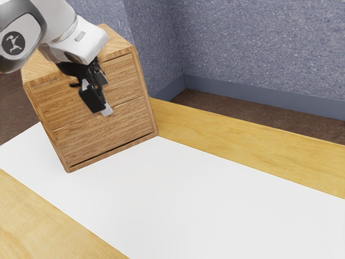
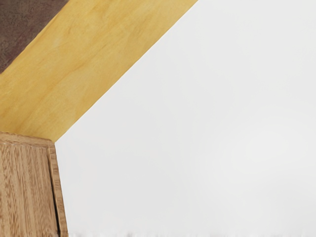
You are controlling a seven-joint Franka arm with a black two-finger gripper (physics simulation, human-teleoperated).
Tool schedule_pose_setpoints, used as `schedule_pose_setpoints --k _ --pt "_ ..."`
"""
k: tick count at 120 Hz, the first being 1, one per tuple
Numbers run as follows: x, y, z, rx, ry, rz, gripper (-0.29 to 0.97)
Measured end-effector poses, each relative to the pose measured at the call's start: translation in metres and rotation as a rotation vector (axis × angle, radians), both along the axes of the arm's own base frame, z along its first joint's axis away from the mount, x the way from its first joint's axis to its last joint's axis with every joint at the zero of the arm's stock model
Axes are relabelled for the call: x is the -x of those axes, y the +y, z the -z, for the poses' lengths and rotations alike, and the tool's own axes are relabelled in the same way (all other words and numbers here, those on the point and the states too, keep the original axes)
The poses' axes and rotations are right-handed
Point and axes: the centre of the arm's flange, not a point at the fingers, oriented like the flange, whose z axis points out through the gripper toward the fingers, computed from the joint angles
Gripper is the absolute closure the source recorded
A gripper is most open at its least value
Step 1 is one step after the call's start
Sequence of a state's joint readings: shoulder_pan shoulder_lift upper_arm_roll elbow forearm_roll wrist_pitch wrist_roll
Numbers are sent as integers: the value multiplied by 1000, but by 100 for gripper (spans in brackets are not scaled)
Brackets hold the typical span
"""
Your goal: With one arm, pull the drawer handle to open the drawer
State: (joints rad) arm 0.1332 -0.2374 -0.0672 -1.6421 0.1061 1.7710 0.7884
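Observation:
A wooden drawer cabinet (image 1: 116, 121) stands at the back of the white table top (image 1: 178, 199), on the exterior view's left, turned at an angle. Seams split its front into stacked drawers, and all of them look flush with the front. My black gripper (image 1: 101, 107) hangs from the upper left, in front of the cabinet near the seam above the lowest large drawer. A small grey piece shows at its tip. The handle is hidden behind my hand. In the wrist view a corner of the cabinet (image 2: 27, 190) lies just below my hand.
A light wooden border (image 1: 242, 143) runs along the far side of the white surface, and another strip (image 1: 38, 226) lies at the near left. Blue-grey walls and dark floor (image 1: 259, 110) lie beyond. The same border (image 2: 84, 64) crosses the wrist view.

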Motion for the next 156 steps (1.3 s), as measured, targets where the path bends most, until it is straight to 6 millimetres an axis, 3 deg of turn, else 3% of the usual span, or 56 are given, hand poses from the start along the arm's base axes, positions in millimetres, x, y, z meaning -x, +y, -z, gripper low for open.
schedule_pose_setpoints --k 12,26,36,44,57,69,89,139,156 --pt "-9 32 4 -16 19 -50 0" --pt "-9 40 3 -86 52 -82 0" --pt "-34 56 0 -123 53 -105 2" --pt "-44 69 3 -139 62 -126 10" --pt "-78 90 10 -144 74 -155 19" --pt "-101 119 16 -148 80 -201 23" --pt "-115 159 29 -167 96 -262 25" --pt "-129 183 43 -208 62 -261 30" --pt "-135 184 50 -210 64 -252 40"
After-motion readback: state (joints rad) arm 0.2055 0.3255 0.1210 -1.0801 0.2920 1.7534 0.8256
